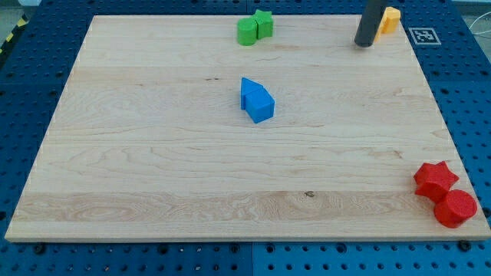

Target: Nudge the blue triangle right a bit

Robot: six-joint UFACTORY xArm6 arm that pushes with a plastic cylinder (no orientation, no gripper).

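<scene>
The blue triangle (247,90) sits near the middle of the wooden board (153,153), touching a blue cube (260,104) at its lower right. My tip (363,44) is at the view's top right, far from the blue blocks and up and to their right. It stands right beside a yellow block (390,20), which the rod partly hides.
A green star (263,23) and a green cylinder (247,31) touch each other at the top edge. A red star (435,179) and a red cylinder (456,208) sit at the bottom right corner, inside the board's edge. Blue pegboard surrounds the board.
</scene>
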